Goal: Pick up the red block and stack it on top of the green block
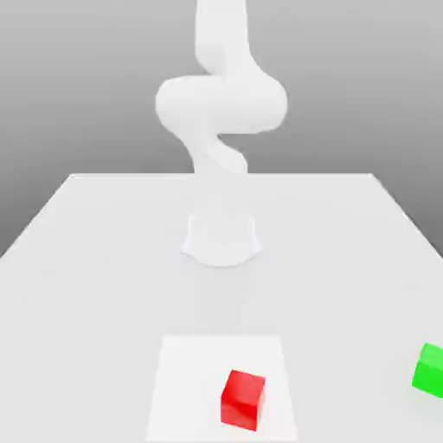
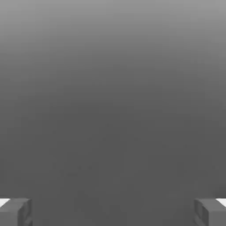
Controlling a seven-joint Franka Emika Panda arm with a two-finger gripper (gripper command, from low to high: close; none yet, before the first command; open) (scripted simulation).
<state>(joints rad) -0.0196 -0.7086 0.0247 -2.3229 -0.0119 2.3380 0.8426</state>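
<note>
Red block (image 1: 242, 399): one cube, sitting upright on the table's near edge, slightly to the exterior view's right of centre, resting within a paler square patch (image 1: 186, 381) marked on the surface; nothing is touching it. Green block (image 1: 429, 369): one cube, lying well apart from the red one, at the exterior view's far right and partly cut off by the frame edge, also sitting on the table and carrying nothing. Gripper (image 2: 113, 212): its two grey fingertips (image 2: 15, 212) are showing at opposite sides of the hand view, standing wide apart with nothing between them, and facing plain grey backdrop, not either block. Arm (image 1: 221, 99): white, rising from a round base (image 1: 221, 240) at the table's middle distance and curling upward, well away from both cubes. Step in hand, as judged: the task is sitting at its very start, the reach toward the red block not yet made and no stacking done. Next move, as judged: it is calling for the hand to travel toward the near edge, tip down over the red cube, line the parted fingers either side of its flat faces, and descend before closing. Table (image 1: 86, 260): flat, pale white-grey, bare apart from the items listed. Room: a featureless grey gradient backdrop, darkening toward the horizon line behind the table.
</note>
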